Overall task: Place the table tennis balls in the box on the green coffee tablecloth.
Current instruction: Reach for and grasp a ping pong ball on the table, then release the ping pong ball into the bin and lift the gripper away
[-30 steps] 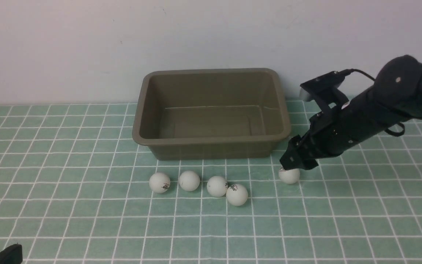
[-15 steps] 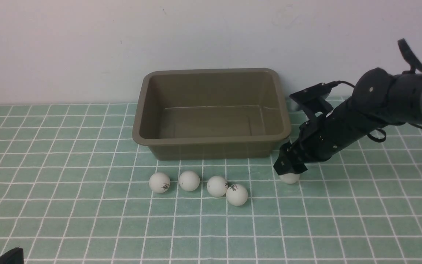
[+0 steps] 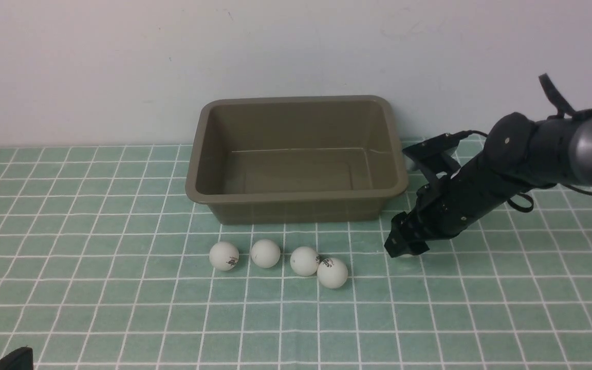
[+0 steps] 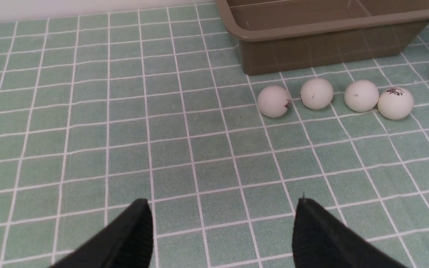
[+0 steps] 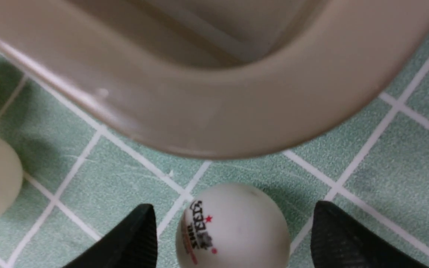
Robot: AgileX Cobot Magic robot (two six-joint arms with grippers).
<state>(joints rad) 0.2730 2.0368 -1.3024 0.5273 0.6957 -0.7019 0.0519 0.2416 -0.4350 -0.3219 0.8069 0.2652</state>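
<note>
Straddling one table tennis ball (image 5: pixel 233 227) without touching it, the right claw (image 5: pixel 233 207) is standing spread just beside the box's (image 3: pixel 296 195) near right corner. Four other balls (image 3: pixel 265 253) are lying in front of the box on the green coffee tablecloth (image 3: pixel 121 308). The left claw (image 4: pixel 222 203) is hovering spread and empty, well apart.

Matte balls (image 3: pixel 265 253) — smooth plastic box (image 3: pixel 296 196) — textured cloth (image 3: pixel 95 288)

The box (image 3: pixel 296 196) stands on the green tablecloth (image 3: pixel 95 288). In front of it four white balls (image 3: pixel 265 253) lie in a row. The right gripper (image 3: pixel 401 248) is low at the cloth, beside the box's right front corner
</note>
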